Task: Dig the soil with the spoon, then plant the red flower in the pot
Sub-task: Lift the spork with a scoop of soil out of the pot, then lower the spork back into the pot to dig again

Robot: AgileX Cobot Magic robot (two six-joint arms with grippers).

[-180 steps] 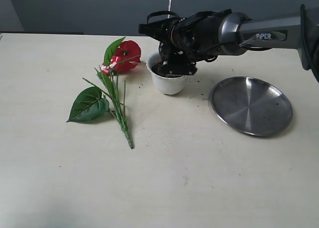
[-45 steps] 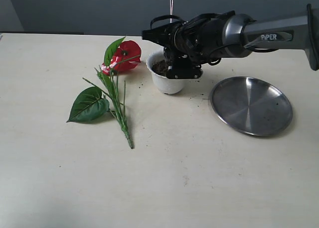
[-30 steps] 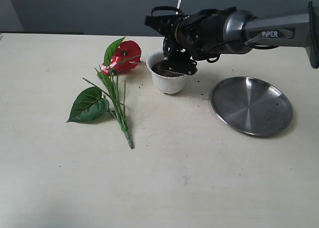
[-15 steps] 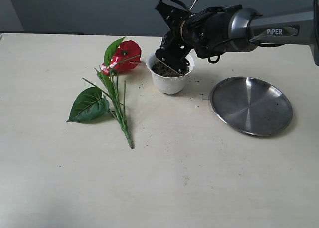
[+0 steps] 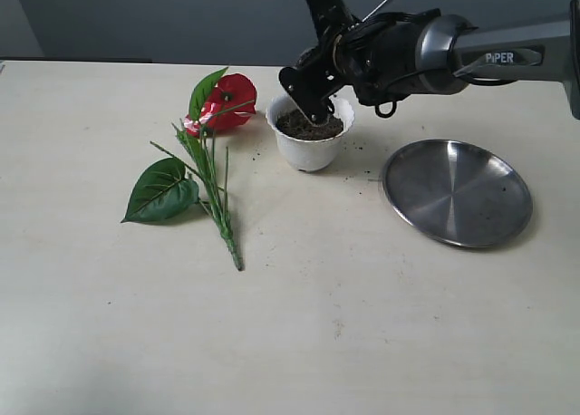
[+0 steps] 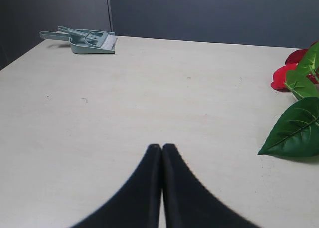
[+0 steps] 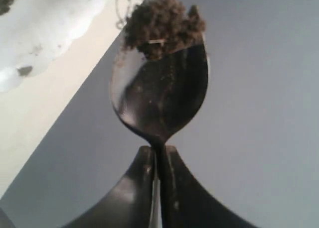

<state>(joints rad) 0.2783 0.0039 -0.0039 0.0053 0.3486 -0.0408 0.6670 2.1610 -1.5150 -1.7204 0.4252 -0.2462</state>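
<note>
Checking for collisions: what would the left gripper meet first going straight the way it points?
Likely nothing: only bare cream tabletop lies ahead of the left gripper; teal plastic dustpan and red flower sit aside.

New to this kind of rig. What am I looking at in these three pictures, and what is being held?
It is a two-armed robot at a table. The wide picture comes from a camera off the arms; the other two sit on the wrists, looking along the grippers. The left gripper is shut and empty, with a green dustpan farther off. The right gripper is shut on the spoon, which carries a lump of soil close to the pot. On the table lie the red flower and a steel plate.
</note>
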